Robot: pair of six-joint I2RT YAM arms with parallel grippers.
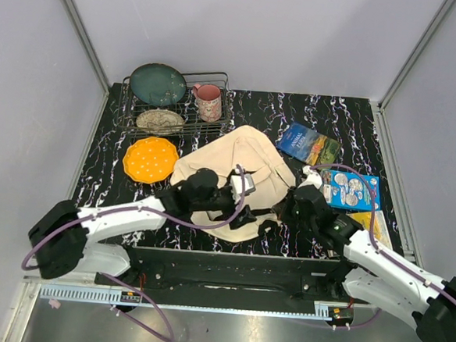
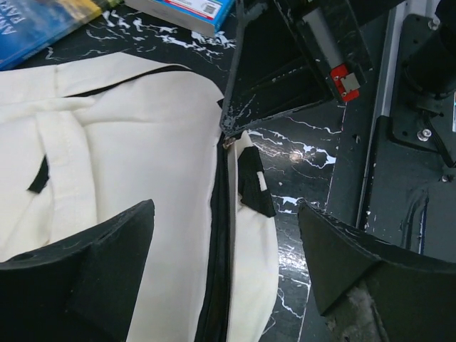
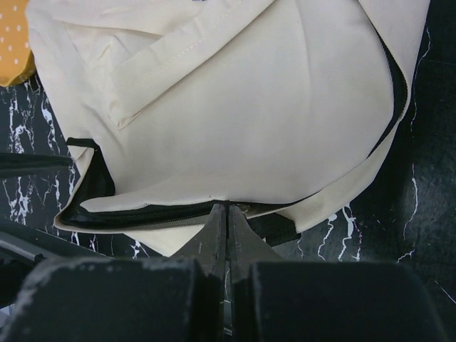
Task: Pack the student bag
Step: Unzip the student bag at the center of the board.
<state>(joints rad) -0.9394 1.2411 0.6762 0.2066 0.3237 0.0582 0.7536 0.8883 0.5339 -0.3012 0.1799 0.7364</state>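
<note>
1. Centrally on the table lay the student bag [image 1: 240, 160], not yet packed.
2. Right gripper [image 3: 226, 214] was closed tight, pinching the zip edge at the bag's 4 o'clock, probably to anchor the mouth.
3. Left gripper [image 2: 224, 221] hung wide and empty over the zip at 6 o'clock, likely positioned to part it.

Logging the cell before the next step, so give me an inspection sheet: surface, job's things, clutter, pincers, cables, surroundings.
Surface: black marbled table, nothing spilled seen.
Job's things: student bag lies mid-table, zip edge toward the arms.
Clutter: wire rack holding green plate, pink mug, grey dish; orange plate beside the bag; blue book, second book, yellow item at right.
Grippers: left pincer open over the bag's zip; right pincer shut on the zip edge.
Cables: purple cables run along both arms.
Surroundings: plain grey walls, metal frame posts.
</note>
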